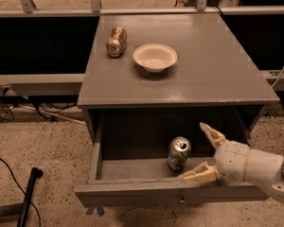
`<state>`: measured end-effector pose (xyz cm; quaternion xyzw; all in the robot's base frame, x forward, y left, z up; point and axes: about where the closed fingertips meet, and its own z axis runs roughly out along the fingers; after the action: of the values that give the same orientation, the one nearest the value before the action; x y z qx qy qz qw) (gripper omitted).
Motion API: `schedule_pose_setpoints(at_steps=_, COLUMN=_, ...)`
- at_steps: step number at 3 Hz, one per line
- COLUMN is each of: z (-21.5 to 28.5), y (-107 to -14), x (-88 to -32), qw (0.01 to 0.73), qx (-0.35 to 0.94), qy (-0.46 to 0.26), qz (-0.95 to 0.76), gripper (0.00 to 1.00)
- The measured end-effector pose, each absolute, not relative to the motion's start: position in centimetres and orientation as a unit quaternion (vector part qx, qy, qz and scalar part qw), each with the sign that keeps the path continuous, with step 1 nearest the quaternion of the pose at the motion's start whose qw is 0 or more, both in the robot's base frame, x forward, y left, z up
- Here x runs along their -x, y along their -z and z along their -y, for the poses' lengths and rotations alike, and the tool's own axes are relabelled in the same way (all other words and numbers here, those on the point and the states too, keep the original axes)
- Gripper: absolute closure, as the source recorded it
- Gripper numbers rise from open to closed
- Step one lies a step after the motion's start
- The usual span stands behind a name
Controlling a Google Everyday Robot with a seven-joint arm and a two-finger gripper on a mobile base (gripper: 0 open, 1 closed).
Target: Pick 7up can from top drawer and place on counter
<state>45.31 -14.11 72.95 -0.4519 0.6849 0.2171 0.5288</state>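
The 7up can (178, 152), silver with a pull-tab top, stands upright inside the open top drawer (132, 193), right of its middle. My gripper (204, 152) is open, reaching in from the right just beside the can. One cream fingertip (209, 132) is behind and right of the can, the other (198, 174) is in front and right of it near the drawer front. Neither touches the can. The grey counter (213, 65) is above the drawer.
A brown-gold can (116, 41) lies on its side at the counter's back left. A white bowl (155, 57) sits on the counter near the middle. A black pole (27, 195) lies on the speckled floor at left. Cables run along the left.
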Motion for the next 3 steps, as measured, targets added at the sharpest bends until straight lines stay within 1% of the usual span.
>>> schedule_pose_setpoints(at_steps=3, z=14.3, y=-71.5, x=-47.2, qw=0.528, qx=0.424, qy=-0.199, qz=-0.709, gripper=0.00)
